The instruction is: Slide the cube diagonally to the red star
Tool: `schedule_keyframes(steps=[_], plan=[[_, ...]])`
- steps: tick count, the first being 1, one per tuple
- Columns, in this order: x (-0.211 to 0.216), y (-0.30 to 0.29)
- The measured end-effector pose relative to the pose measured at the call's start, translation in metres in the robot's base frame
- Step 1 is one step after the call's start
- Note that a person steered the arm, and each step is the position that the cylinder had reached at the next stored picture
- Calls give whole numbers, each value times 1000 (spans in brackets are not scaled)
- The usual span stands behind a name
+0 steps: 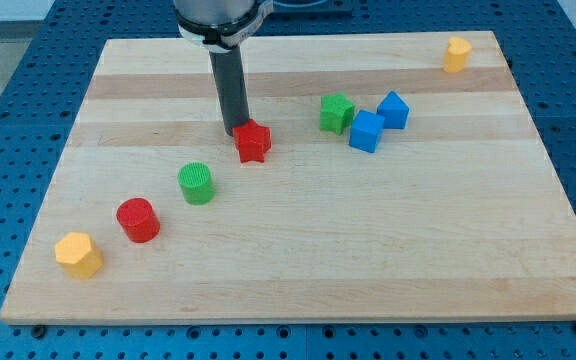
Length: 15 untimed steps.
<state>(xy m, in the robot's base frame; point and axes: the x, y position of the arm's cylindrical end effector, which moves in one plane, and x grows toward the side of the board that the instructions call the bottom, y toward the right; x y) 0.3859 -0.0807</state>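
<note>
The red star lies on the wooden board a little left of the middle. My tip stands right against the star's upper left side. The blue cube lies to the star's right, with a second blue block touching it at its upper right and a green star-like block just to its left.
A green cylinder, a red cylinder and a yellow hexagonal block run in a diagonal line toward the view's bottom left. Another yellow block sits at the board's top right corner.
</note>
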Motion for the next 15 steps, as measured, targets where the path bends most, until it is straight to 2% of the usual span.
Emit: schedule_keyframes(steps=[2, 3, 5, 6, 9, 11, 15], plan=[[27, 1], [26, 1], [-11, 1], [-27, 18], [-4, 79], [-25, 117], [-10, 170]])
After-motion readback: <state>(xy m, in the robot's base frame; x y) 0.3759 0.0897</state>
